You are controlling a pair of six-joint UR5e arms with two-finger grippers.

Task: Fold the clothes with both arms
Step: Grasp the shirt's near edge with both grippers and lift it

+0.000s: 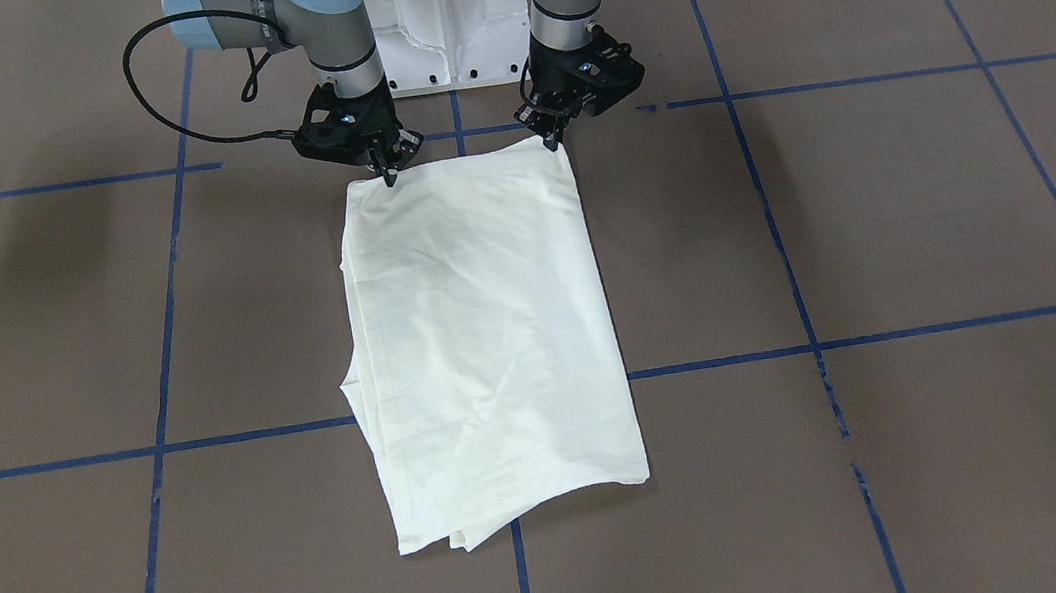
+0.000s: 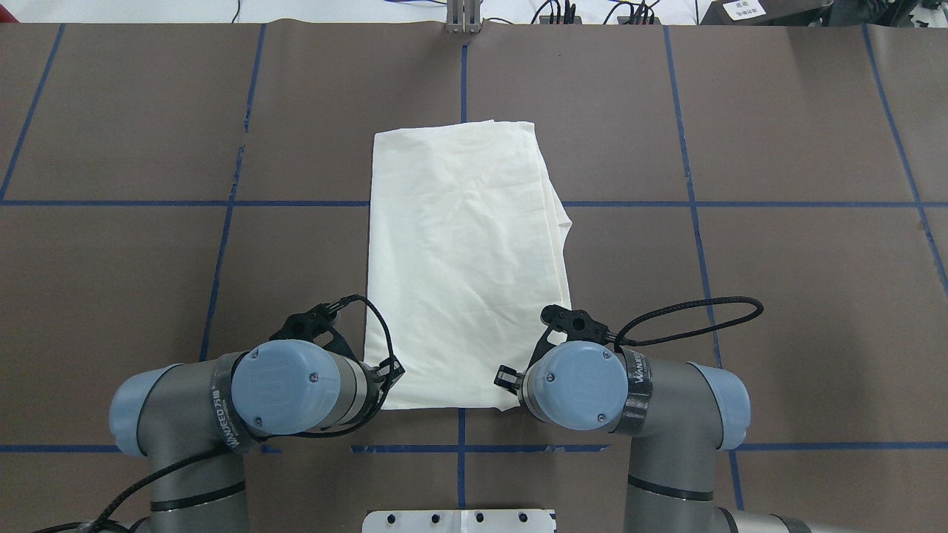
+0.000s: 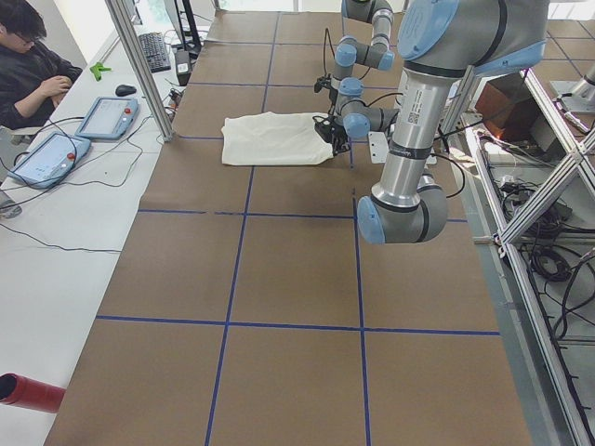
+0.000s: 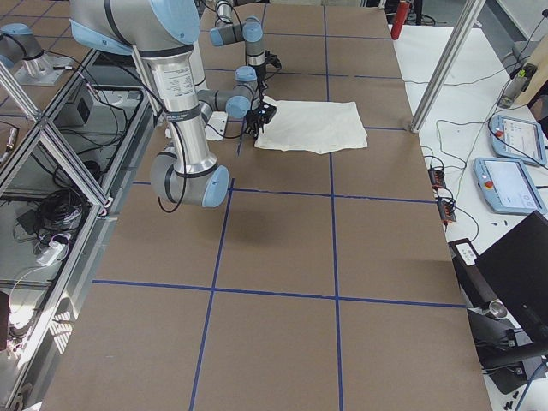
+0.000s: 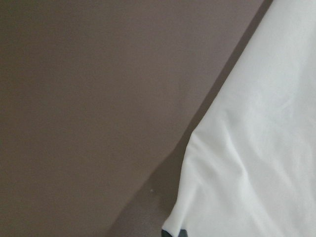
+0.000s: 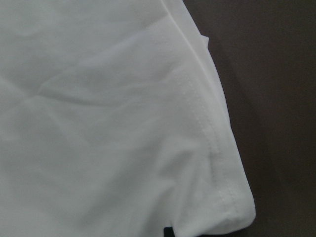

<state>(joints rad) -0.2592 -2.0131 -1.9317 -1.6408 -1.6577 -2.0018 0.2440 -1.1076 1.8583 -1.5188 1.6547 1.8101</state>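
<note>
Shirt (image 1: 483, 342) folded to a long cream rectangle, plain side up, lying flat on the brown table (image 1: 880, 213) just in front of the robot's base. Left pincer (image 1: 555, 139) closed tight on one corner of the edge nearest the base, right pincer (image 1: 389, 172) pinching the other corner likewise, both low at the cloth

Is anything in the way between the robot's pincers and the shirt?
Nothing visible is. The left pincer and the right pincer each pinch one corner of the folded shirt.
</note>
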